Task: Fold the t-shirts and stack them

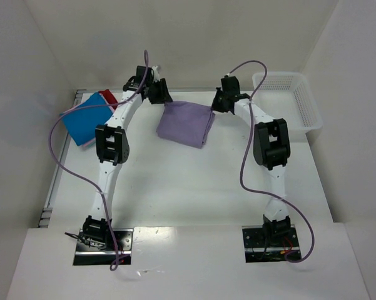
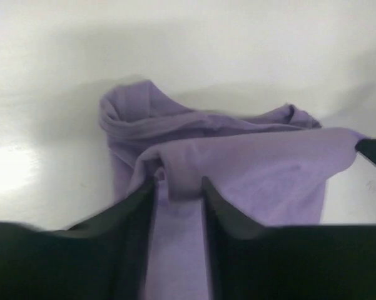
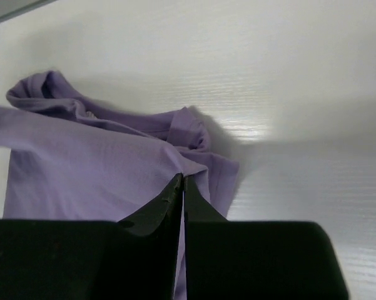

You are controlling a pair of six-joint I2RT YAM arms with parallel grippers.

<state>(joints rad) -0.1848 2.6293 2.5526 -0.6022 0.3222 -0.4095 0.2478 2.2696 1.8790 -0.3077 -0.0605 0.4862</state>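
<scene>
The lavender t-shirt lies partly folded in a rough square at the middle far side of the table. My left gripper is at its far left corner, and its jaws are half open around a bunched fold of the cloth. My right gripper is at the far right corner, shut tight on the shirt's edge. The held top layer is lifted slightly over the layers below. A folded blue t-shirt lies at the far left with a red one showing behind it. No pink one shows.
A white mesh basket stands at the far right corner. White walls close in the table at the back and both sides. Both arms' purple cables loop above the table.
</scene>
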